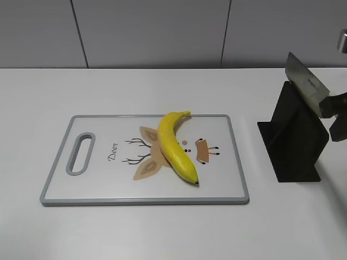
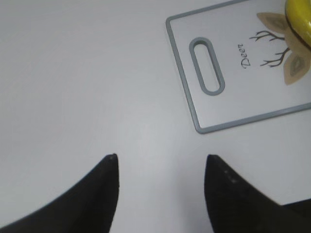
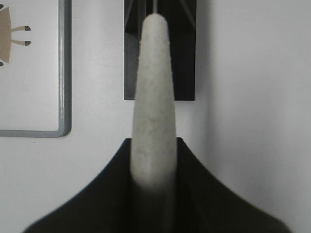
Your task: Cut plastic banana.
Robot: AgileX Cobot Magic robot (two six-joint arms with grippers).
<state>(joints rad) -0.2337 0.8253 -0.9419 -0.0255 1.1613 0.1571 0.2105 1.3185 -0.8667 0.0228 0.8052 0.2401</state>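
Observation:
A yellow plastic banana (image 1: pixel 174 145) lies slantwise on the white, grey-rimmed cutting board (image 1: pixel 97 179). My right gripper (image 1: pixel 336 116) is shut on a knife, whose steel blade (image 1: pixel 306 85) points up and left over the black knife stand (image 1: pixel 295 141), to the right of the board. In the right wrist view the knife's pale handle (image 3: pixel 154 97) sits between the jaws (image 3: pixel 154 145), above the stand (image 3: pixel 187 58). My left gripper (image 2: pixel 162 160) is open and empty over bare table, left of the board's handle end (image 2: pixel 206 65). The banana's edge (image 2: pixel 299 14) shows at that view's top right.
The board carries a deer drawing and a handle slot (image 1: pixel 80 153) at its left end. The board's near right corner (image 3: pixel 62 73) shows in the right wrist view. A grey panelled wall (image 1: pixel 162 32) runs behind the white table.

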